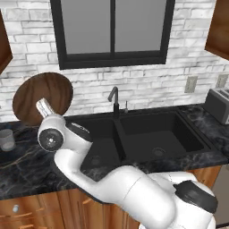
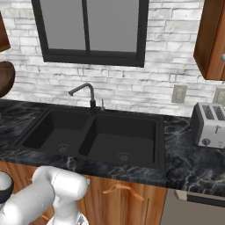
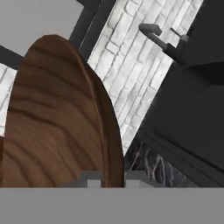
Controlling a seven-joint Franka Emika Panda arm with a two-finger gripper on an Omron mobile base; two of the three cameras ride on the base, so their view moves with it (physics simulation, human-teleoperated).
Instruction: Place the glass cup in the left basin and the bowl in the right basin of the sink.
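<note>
We're parked in front of a kitchen wall of whitewashed brick [image 2: 132,83] with a dark-framed window [image 1: 112,31] set in it, brown wooden cabinets [image 2: 213,39] hanging at the upper corners and more wood cabinet fronts [image 2: 123,197] below. The countertop [image 2: 193,167] is black marble with pale veins and runs the full width of both base views.

Sunk into it is the sink [image 2: 162,132], matte black, with a curved black faucet [image 2: 83,93] standing at its back edge right over the divider. The left basin [image 2: 46,132] and the right basin [image 2: 125,140] each show a round drain and nothing else in them.

The bowl [image 1: 42,98] is up in the air, tipped on edge with its wood grain facing us, over the counter past the sink's left edge and in front of the brick. In the hand view the claw [image 3: 113,178] has its two tips pinched narrow on the bowl's rim, one either side, so we're holding it.

A silver toaster [image 2: 208,125] sits on the counter near its right end, well apart from the sink, with wall outlets [image 2: 178,93] above it. The glass cup [image 1: 6,139] stands upright on the counter by its left end, below the raised bowl.
</note>
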